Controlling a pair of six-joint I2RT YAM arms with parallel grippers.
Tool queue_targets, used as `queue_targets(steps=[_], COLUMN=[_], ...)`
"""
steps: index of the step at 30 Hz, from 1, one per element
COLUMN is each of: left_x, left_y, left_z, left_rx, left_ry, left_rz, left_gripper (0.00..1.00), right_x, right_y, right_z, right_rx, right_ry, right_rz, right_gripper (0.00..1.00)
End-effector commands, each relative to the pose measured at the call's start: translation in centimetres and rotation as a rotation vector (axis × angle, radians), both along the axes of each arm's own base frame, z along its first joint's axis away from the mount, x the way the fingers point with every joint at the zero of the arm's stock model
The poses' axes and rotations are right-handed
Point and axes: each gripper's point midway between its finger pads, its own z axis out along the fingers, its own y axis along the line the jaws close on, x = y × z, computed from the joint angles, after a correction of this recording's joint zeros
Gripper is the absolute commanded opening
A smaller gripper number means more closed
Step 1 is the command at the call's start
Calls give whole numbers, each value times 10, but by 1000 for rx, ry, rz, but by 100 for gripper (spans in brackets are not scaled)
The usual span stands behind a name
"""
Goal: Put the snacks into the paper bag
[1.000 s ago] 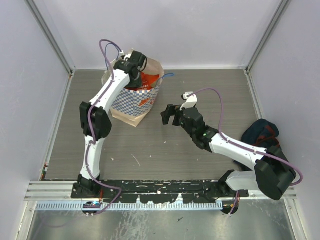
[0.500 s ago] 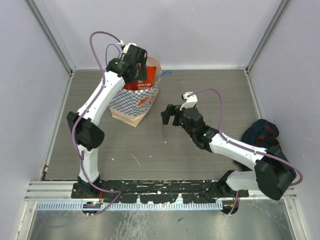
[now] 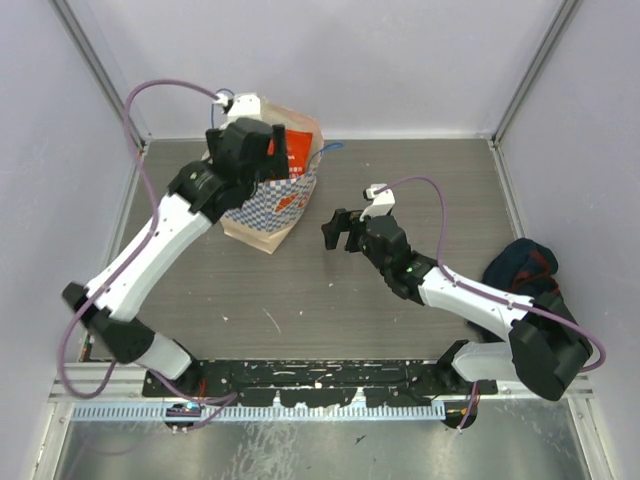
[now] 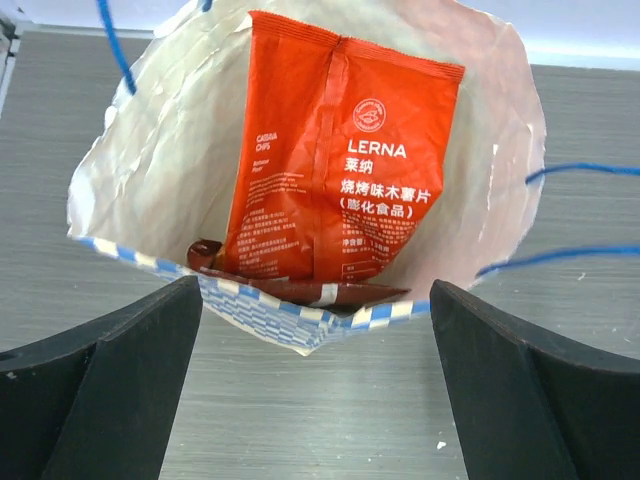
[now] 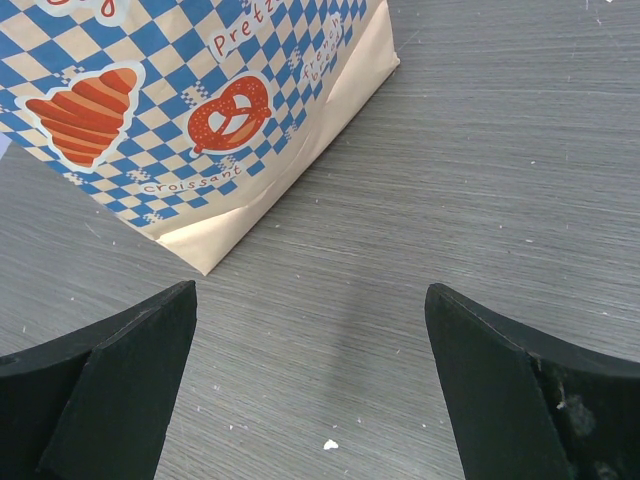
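While the left gripper (image 4: 312, 290) hovers splayed and empty over the paper bag (image 3: 268, 218), red-orange pack (image 4: 330, 160) upright inside it, perhaps a darker packet underneath, right gripper (image 3: 335, 230) spread wide, holding nothing, near the bag's right side, dark cloth bag (image 3: 520, 262) far right.

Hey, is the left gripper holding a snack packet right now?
No, the left gripper is wide open with nothing between its fingers, and the orange packet sits inside the paper bag.
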Motion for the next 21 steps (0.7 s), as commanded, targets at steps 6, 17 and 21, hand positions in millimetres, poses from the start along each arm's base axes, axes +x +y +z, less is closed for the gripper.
queue_targets(steps=[6,17,21], left_x=[-42,-78,-90], left_y=[14,17,22], left_z=[37,6,-7], left_rx=[-98,-135,-128], left_ry=[-197,-187,-183], left_rz=[14,-10,-18], left_gripper=[98,98,98], right_x=[8,11,11], right_y=[9,-1,-2], right_z=[21,23,27], right_rx=[51,31,35], right_ry=[-36,-37,-44], right_rz=[6,-47,-48], right_gripper=[100,100,100])
